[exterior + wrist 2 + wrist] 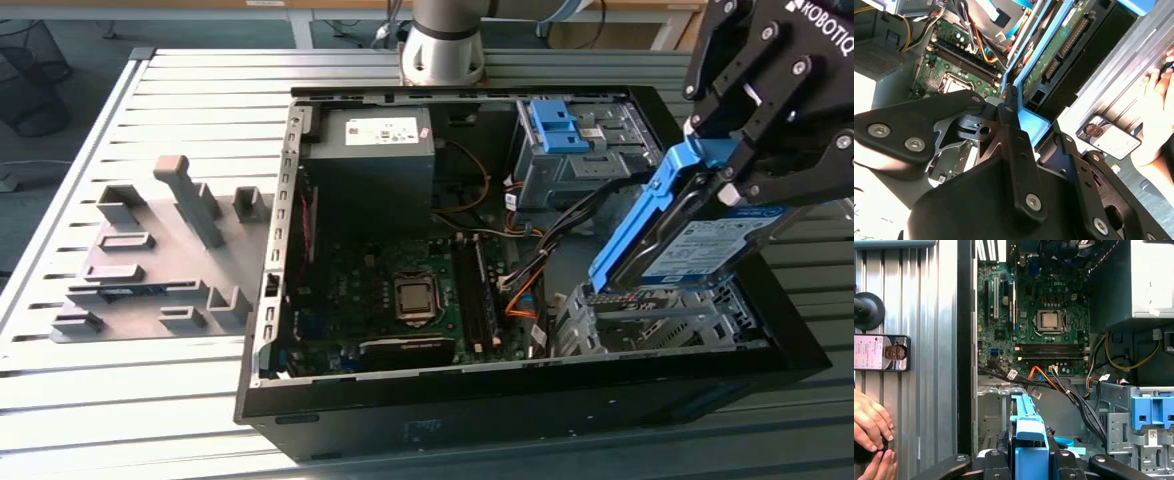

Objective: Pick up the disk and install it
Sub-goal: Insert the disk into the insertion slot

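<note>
Pinching the disk (701, 240) by the top of its blue frame, the hand (727, 170) holds it tilted and clear of the counter (134, 400), so the pickup looks done. Directly beneath the hand an empty metal drive cage (654, 320) sits in the open computer case (534, 420). The disk's lower end hangs just above it, not yet seated. Beyond lie the motherboard (400, 290) and, farther off, a second drive bay (587, 150).

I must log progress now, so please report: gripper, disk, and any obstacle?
Black gripper shut on silver disk in blue plastic carrier. Disk tilted over grey metal drive cage, not seated. Black and orange cables close beside cage.
</note>
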Robot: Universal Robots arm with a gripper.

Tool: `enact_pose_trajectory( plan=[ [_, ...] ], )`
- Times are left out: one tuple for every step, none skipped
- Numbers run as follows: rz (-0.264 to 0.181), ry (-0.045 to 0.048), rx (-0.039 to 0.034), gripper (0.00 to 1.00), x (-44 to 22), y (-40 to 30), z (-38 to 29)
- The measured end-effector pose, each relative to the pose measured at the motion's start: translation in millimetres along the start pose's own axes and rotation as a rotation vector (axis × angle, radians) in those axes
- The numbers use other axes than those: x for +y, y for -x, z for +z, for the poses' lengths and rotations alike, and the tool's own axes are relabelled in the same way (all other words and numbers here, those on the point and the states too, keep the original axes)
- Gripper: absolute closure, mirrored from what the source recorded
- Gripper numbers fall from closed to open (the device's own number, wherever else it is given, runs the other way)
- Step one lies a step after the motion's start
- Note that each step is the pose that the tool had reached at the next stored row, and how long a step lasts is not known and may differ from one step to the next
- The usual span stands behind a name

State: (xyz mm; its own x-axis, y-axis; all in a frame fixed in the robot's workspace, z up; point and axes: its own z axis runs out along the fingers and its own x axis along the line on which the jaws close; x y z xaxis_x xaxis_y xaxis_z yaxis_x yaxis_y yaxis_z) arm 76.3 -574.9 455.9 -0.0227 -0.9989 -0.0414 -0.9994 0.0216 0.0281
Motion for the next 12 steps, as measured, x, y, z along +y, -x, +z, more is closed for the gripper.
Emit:
enact_pose_trajectory(
  plan=[
    [0.000, -0.0002, 0.0002, 0.64, -0.4, 0.0, 1.5],
    [0.000, -0.0003, 0.0002, 0.64, -0.6, -0.2, 3.0],
    [0.000, -0.0005, 0.0000, 0.64, -0.7, -0.6, 4.6],
    [0.000, -0.0005, -0.0001, 0.64, -1.0, -1.0, 6.2],
    [0.000, -0.0005, 0.0001, 0.64, -1.1, -1.1, 7.8],
    [0.000, -0.0005, 0.0002, 0.64, -1.2, -1.2, 9.1],
    [0.000, -0.0005, 0.0002, 0.64, -1.2, -1.2, 10.1],
    [0.000, -0.0005, 0.0001, 0.64, -1.2, -1.3, 11.0],
    [0.000, -0.0005, 0.0001, 0.64, -1.2, -1.3, 11.7],
    [0.000, -0.0005, 0.0001, 0.64, -1.2, -1.4, 12.3],
    [0.000, -0.0005, 0.0001, 0.64, -1.3, -1.4, 12.9],
    [0.000, -0.0005, 0.0001, 0.64, -1.3, -1.5, 13.5]
  ],
)
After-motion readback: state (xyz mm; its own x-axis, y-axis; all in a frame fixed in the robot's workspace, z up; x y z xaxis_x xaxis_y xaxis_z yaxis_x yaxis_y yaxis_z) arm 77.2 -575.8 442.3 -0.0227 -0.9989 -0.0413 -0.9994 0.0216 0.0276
